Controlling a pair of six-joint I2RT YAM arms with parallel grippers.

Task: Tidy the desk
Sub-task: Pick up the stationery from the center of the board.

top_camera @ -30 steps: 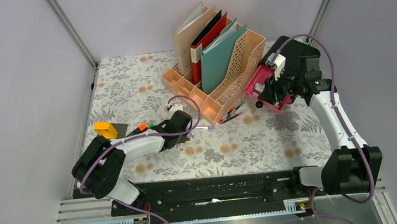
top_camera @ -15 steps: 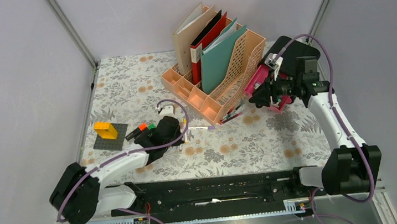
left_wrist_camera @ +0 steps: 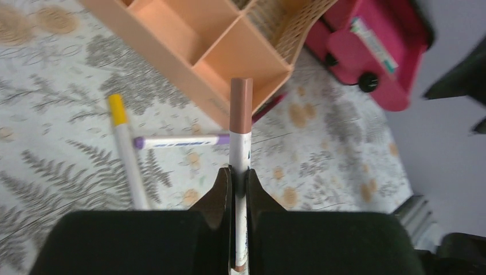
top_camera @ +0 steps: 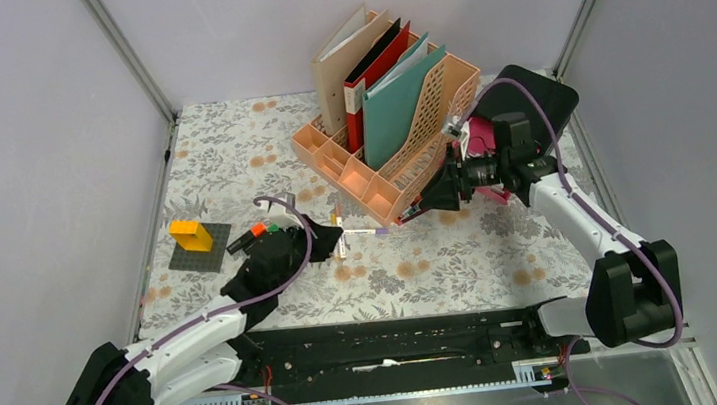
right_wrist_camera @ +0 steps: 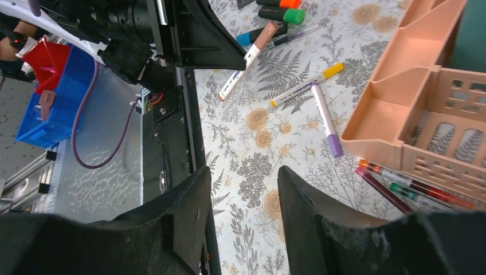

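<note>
Brown-capped marker [left_wrist_camera: 240, 109] now raised off the table [top_camera: 500, 248], clamped in my left hand [left_wrist_camera: 239, 172] | right hand [right_wrist_camera: 240, 177] has swung left from pink box [top_camera: 480, 134], parted, empty | peach file rack [top_camera: 435, 104]: folders upright, front compartments [left_wrist_camera: 243, 60] bare, so I judge filing can start | yellow-capped marker [left_wrist_camera: 123, 146] loose on table.

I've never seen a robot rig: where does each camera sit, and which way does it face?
Top external: fixed above and behind the arms, looking down on the desk; both arms and their base rail show.
Left wrist: on the left arm, looking forward over the left gripper, shut on a brown-capped marker, toward the file rack.
Right wrist: on the right arm, looking left across the desk toward the left arm past its open right gripper.
Shared: both wrist views show the yellow-capped marker.
</note>
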